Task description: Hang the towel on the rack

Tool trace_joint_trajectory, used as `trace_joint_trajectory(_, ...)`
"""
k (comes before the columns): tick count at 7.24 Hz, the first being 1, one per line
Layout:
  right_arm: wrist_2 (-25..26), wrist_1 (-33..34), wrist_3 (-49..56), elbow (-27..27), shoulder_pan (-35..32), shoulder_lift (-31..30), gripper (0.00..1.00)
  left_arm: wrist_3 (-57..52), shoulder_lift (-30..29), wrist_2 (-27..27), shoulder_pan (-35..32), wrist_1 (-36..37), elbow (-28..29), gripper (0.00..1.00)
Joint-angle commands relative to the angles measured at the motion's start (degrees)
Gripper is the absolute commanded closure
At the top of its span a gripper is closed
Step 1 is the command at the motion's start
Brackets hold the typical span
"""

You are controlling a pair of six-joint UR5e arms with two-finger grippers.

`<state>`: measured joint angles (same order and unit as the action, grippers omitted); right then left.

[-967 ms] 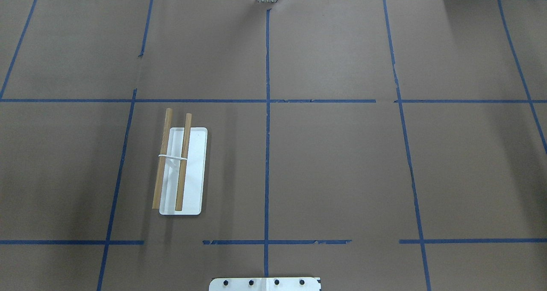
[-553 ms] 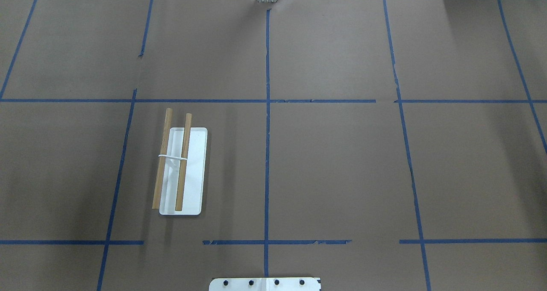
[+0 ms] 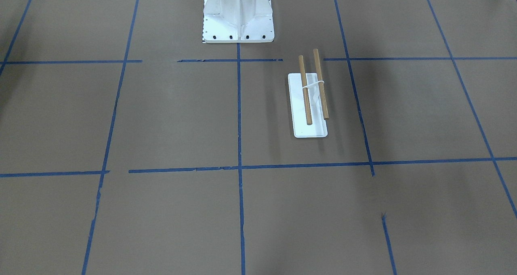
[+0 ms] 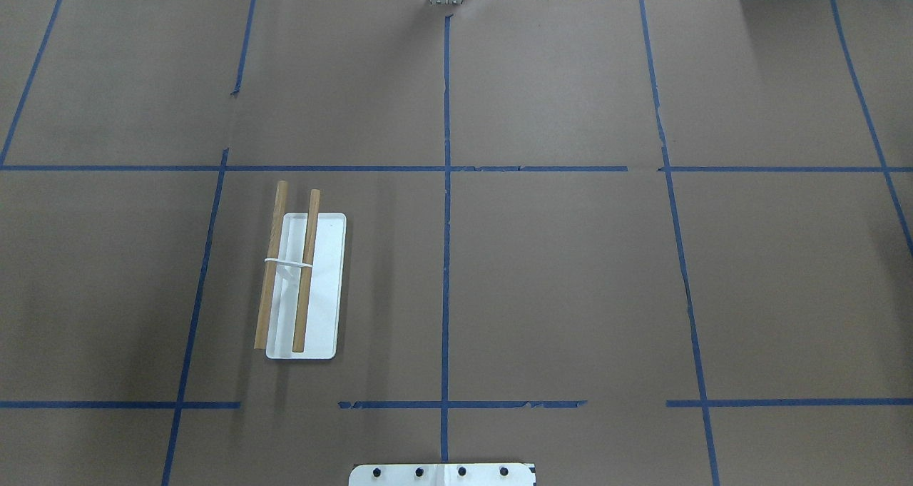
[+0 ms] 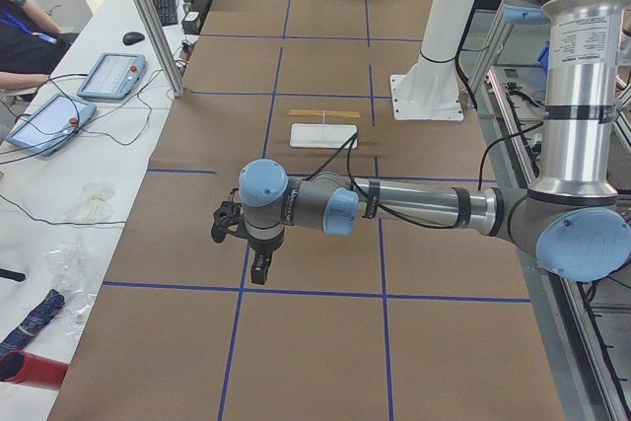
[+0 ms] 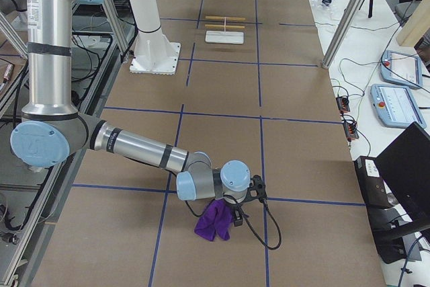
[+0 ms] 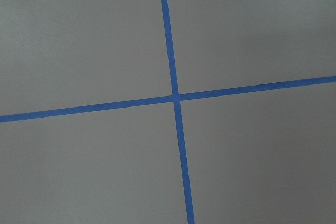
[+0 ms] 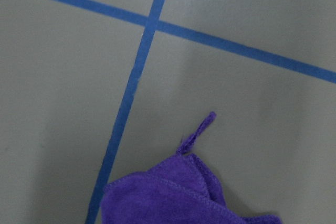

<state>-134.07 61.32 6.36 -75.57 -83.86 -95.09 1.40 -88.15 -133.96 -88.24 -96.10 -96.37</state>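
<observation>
The purple towel (image 6: pixel 213 224) lay bunched just under the right fingers (image 6: pixel 237 217); whether these, or the left fingers (image 5: pixel 258 269), were open I could not tell, but both were holding nothing. The rack (image 4: pixel 307 286) stood far from both, so a thin grip might slip on the way.

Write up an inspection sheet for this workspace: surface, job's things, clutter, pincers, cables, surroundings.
Surface: brown paper with blue tape grid, flat.
Job's things: rack upright, nothing hung on it; purple towel bunched on the paper at the robot's right end, far from the rack.
Clutter: crumpled plastic beyond the paper's edge.
Pincers: left pincer over bare paper; right pincer at the towel; open or shut cannot be told.
Cables: black cable loops below the right wrist.
Surroundings: white pedestal, tablets, operator.
</observation>
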Motion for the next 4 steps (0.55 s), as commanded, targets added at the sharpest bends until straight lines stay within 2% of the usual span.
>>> trace_joint_trajectory(1, 0.21, -4.36, 0.23, 1.47, 3.86, -2.55, 0.00, 0.00, 0.00, -0.08, 0.00, 0.04, -0.39, 0.00)
trace_joint_trajectory(4, 2.39, -4.36, 0.14, 2.88, 6.59, -2.65, 0.00, 0.00, 0.00, -0.16, -0.09, 0.04, -0.74, 0.00)
